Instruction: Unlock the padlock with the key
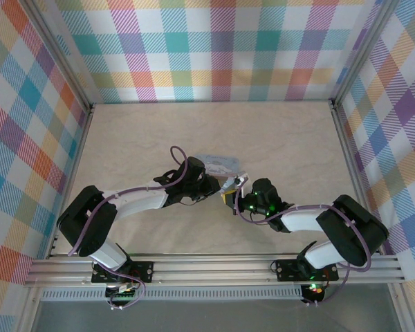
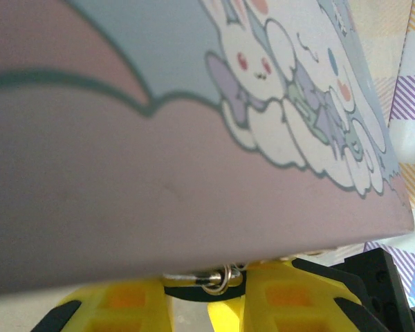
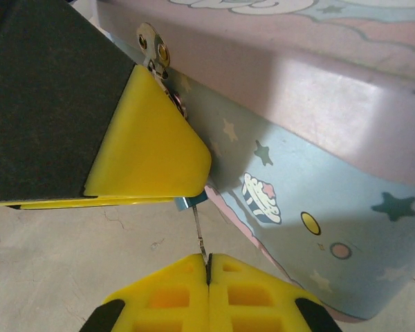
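Beige tabletop (image 1: 283, 138) | padlock (image 3: 190, 202) seems pinched in the narrow left gripper (image 2: 204, 294), beside the tin (image 3: 318, 207) | key (image 3: 200, 238), tip at padlock, held in the closed right gripper (image 3: 208, 266) | risk: turning off-axis may bend the thin key or slip it out.

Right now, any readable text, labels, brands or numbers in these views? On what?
None readable in any view.
The tin: pictures only. White cartoon rabbits on the lid in the left wrist view; stars, dots and a cupcake-like figure on its side in the right wrist view. No lettering shows on it.
Top view: the tin is too small to tell any print.
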{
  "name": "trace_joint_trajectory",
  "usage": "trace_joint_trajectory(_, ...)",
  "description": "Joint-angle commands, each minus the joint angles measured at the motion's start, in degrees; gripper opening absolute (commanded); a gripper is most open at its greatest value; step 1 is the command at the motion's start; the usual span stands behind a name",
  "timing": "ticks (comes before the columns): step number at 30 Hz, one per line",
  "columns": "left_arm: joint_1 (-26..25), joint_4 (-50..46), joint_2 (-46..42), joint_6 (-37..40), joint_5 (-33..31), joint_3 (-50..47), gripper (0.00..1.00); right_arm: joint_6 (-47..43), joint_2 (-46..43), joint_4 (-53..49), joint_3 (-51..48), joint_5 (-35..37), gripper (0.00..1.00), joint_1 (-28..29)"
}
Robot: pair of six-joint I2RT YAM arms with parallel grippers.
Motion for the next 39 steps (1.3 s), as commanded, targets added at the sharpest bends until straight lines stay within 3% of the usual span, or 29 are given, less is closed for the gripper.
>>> trace_joint_trajectory(1, -2.5, -1.0, -1.0, 0.0, 3.6, 0.5, 0.12, 0.5, -0.1, 6.3, 2.6, 0.1, 0.00, -0.7)
trace_joint_trajectory(13, -2.0, -3.4, -3.4, -0.9, 0.4, 1.8, 0.12, 0.7, -1.3, 5.5, -1.8, 0.8, 0.00, -0.6)
trace_joint_trajectory(39, -1.9, -3.4, -2.6, -1.8, 0.4, 2.5, 0.13, 1.0, -1.5, 5.8, -3.9, -0.4, 0.00, 0.5)
